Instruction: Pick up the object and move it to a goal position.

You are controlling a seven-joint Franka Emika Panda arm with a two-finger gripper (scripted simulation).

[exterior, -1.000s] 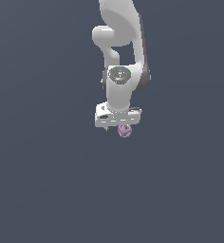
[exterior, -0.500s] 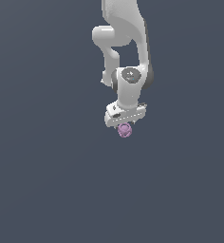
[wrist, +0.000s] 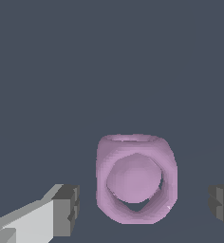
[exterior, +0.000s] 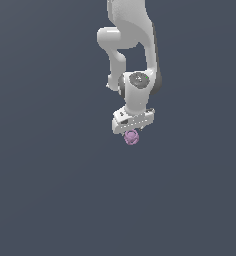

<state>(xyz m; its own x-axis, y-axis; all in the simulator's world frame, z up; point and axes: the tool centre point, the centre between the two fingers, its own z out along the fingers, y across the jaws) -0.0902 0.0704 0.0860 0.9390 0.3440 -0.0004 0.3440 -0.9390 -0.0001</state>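
Below the white, bent-elbowed robot arm (exterior: 132, 45), the white gripper (exterior: 132, 131) points straight down. Its dark-padded fingers (wrist: 66, 209) stand apart, with clear gaps either side of the small pink-purple, rounded, hollowed object (wrist: 135, 184) between them.

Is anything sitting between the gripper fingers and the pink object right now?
Nothing visible. In the wrist view the pink object sits between the two fingers with a bare gap on each side. The gripper is open directly above it.
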